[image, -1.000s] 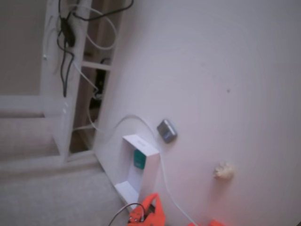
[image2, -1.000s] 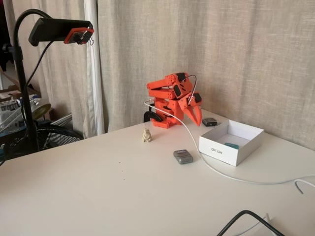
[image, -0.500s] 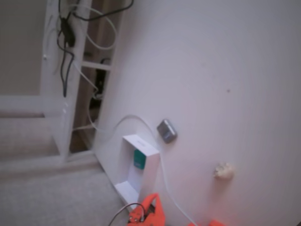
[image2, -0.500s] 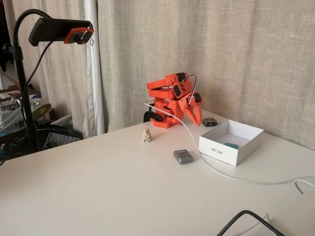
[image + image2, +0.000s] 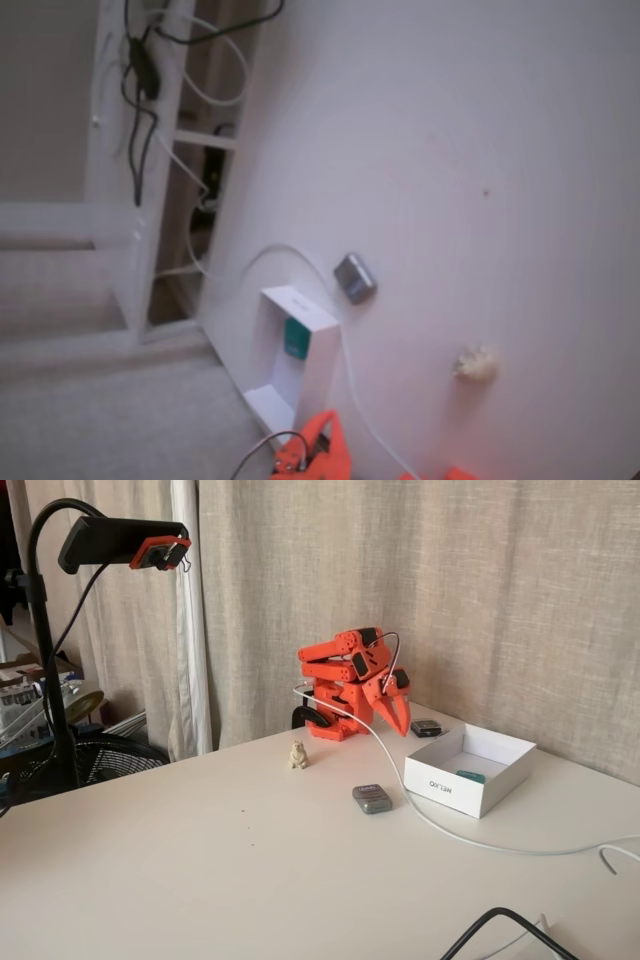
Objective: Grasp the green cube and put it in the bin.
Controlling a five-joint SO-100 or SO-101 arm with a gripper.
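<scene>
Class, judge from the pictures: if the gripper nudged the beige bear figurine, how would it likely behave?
The beige bear figurine looks small, so probably light. Its uneven shape suggests it would wobble or tip rather than roll cleanly. It stands alone on the white table, so a push would likely send it sliding.

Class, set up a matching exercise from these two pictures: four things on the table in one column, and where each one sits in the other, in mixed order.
1 green cube
2 grey block
3 beige bear figurine
4 gripper

A in front of the arm's base
B inside the bin
C pointing down beside the bin
D beside the white cable

Pairs: 1-B, 2-D, 3-A, 4-C
</scene>
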